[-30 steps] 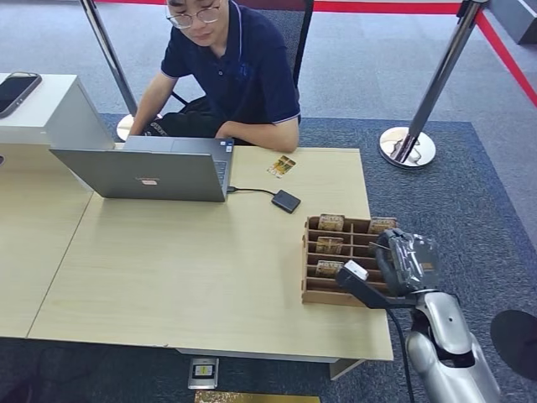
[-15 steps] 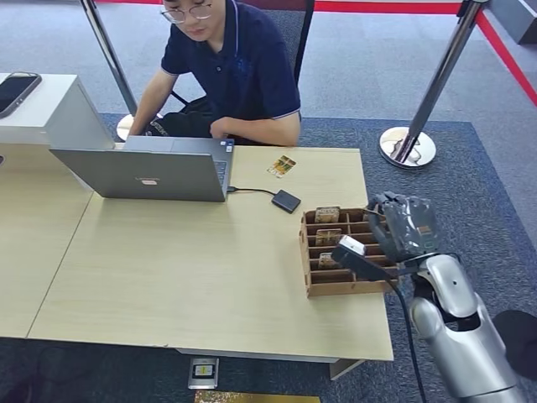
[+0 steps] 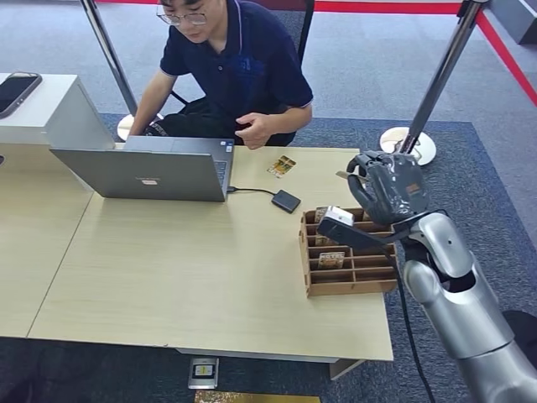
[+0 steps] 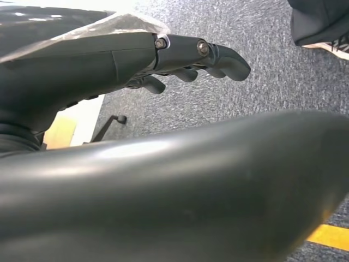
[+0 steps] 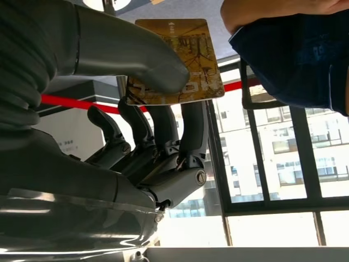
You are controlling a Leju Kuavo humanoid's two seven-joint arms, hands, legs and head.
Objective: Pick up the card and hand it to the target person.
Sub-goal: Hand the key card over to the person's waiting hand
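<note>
The right robot hand (image 3: 388, 186) holds the card (image 5: 176, 60) pinched between its thumb and fingers, gripped at one end so most of it sticks out free for someone to take. It hangs above the far end of the cardboard tray (image 3: 346, 252) on the counter (image 3: 190, 269), well apart from the seated person (image 3: 237, 71), whose own hand (image 3: 253, 130) hovers over the counter edge beside the laptop (image 3: 152, 172). The left robot hand (image 4: 193, 57) hangs by the floor, fingers loosely curled around nothing. Against the earlier frames, the right robot hand has risen from low over the tray and swung toward the person, the tray has shifted slightly, and the person's hand has lifted off the counter.
</note>
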